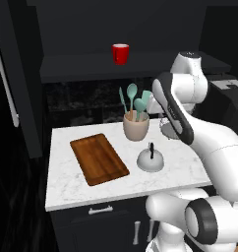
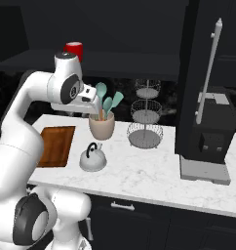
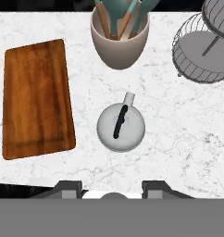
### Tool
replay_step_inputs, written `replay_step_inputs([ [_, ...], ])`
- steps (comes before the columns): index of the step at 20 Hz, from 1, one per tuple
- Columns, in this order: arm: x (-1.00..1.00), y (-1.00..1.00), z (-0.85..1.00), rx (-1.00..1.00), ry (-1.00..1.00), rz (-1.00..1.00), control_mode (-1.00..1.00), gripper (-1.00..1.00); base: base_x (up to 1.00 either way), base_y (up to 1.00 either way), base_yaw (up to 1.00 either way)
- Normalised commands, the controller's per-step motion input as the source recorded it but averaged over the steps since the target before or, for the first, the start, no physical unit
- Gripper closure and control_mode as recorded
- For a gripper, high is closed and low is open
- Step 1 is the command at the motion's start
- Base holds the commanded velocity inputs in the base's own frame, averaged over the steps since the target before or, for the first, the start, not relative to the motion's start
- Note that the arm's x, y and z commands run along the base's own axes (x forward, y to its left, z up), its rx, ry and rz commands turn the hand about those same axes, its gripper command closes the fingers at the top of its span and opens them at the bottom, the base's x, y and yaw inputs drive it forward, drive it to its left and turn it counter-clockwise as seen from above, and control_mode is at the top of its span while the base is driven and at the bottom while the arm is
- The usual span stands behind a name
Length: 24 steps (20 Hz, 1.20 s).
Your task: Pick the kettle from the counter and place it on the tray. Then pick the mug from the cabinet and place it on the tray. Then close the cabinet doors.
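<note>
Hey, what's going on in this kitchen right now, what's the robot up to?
The robot arm is poised above the counter, its gripper looking straight down at the kettle and holding nothing. The kettle sits on the marble between the wooden tray, which has nothing on it, and a wire basket stand, just in front of a utensil crock. The red mug is up on the cabinet shelf, and the cabinet doors are closed.
</note>
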Motion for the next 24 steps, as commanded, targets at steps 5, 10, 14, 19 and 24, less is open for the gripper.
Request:
replay_step_inputs([
  [5,-0.01,0.15,-0.66,-0.05,0.01,-0.01,-1.0,-1.0,0.0,0.0,0.0],
  [10,0.0,0.23,-1.0,-0.01,-0.1,-0.04,-1.0,-1.0,0.0,0.0,0.0],
  [14,0.02,0.0,-0.47,-0.1,0.01,0.0,-1.0,-1.0,0.0,0.0,0.0],
  [19,0.22,0.0,-0.39,-0.09,0.01,-0.05,-1.0,-1.0,0.0,0.0,0.0],
  [24,0.35,0.0,-0.09,0.01,0.01,-0.05,-1.0,-1.0,0.0,0.0,0.0],
])
